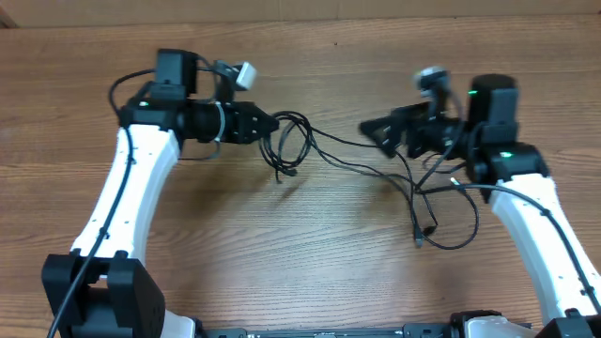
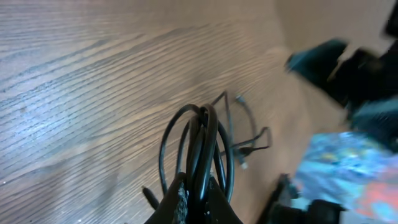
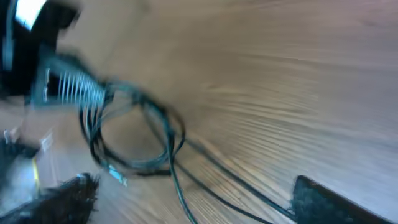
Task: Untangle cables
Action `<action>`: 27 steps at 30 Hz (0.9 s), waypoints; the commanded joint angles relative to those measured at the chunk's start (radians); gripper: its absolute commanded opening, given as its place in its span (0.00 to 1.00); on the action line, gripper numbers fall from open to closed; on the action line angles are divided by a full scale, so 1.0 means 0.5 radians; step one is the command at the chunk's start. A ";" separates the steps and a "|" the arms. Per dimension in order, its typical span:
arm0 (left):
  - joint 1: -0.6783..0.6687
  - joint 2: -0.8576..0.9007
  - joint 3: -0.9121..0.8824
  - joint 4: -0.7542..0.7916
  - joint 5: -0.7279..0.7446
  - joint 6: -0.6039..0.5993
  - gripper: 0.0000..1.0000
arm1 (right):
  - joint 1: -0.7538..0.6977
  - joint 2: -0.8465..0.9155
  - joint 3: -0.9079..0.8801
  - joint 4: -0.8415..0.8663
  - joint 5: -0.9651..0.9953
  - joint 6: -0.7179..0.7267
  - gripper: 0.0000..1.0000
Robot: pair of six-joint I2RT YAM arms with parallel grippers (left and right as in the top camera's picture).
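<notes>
Left gripper [image 2: 196, 200]: black fingers at the bottom edge of the left wrist view, pressed together on a bundle of cord loops.
Cables [image 2: 200, 140]: thin, black, smooth round cords. Several narrow oval loops stand out from between the left fingers, packed tightly where they are pinched and fanning apart further out.
Trailing strands: from overhead, two or three loose lines run from the held loops across the middle of the table to the right gripper, then curl into a wider open loop below it.
Plug [image 1: 419, 240]: a small stub at a cord end, lying on the wood inside that wider loop.
Right gripper [image 1: 374, 133]: black and wedge-shaped, with its jaws spread wide in the blurred right wrist view. Strands pass between them toward one finger, and I cannot tell whether they touch it.
Table [image 1: 282, 272]: brown wood-grain surface with a matt finish and long streaks running across it.
</notes>
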 commanded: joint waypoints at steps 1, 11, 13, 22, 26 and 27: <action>0.086 0.016 0.042 -0.008 0.401 0.053 0.04 | 0.192 0.092 0.014 0.004 -0.015 -0.529 0.89; 0.098 0.016 0.042 -0.027 0.623 0.050 0.04 | 0.460 0.369 0.014 0.195 0.147 -0.827 0.77; 0.098 0.016 0.042 -0.026 0.629 0.050 0.04 | 0.460 0.369 0.014 0.182 0.149 -0.828 0.75; 0.098 0.016 0.042 -0.027 0.719 0.050 0.04 | 0.470 0.371 0.014 0.247 0.270 -0.828 0.59; 0.098 0.016 0.042 -0.026 0.717 0.050 0.04 | 0.475 0.371 0.011 0.161 0.273 -0.826 0.27; 0.098 0.016 0.042 -0.025 0.717 0.050 0.04 | 0.475 0.371 0.011 0.148 0.260 -0.823 0.16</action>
